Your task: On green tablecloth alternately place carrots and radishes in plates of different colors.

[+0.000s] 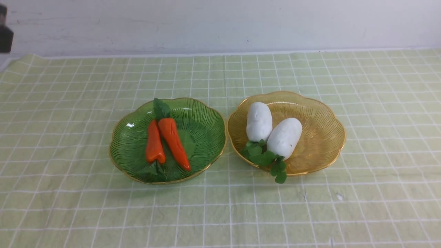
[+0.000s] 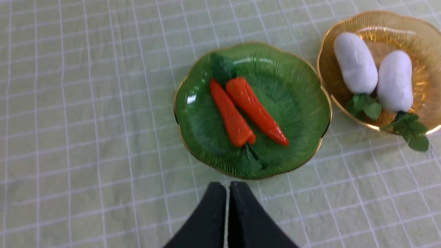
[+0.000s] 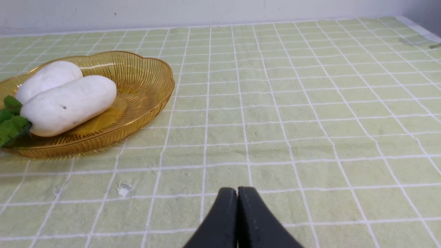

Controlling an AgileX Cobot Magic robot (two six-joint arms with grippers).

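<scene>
Two orange carrots lie side by side in the dark green plate (image 1: 203,119): a short one (image 1: 154,143) and a longer pointed one (image 1: 174,142). Two white radishes (image 1: 259,121) (image 1: 284,137) rest in the amber plate (image 1: 322,131), their leaves over its near rim. Both plates sit on the green tablecloth (image 1: 69,103). From the left wrist, the carrots (image 2: 232,119) (image 2: 256,110), green plate (image 2: 296,103) and radishes (image 2: 355,63) show; my left gripper (image 2: 227,186) is shut and empty, high above the table. My right gripper (image 3: 237,191) is shut and empty, over bare cloth beside the amber plate (image 3: 148,86).
A white wall (image 1: 220,24) runs behind the cloth's far edge. A dark part of an arm (image 1: 5,34) shows at the far left edge of the front view. A small white speck (image 3: 124,189) lies on the cloth near the amber plate.
</scene>
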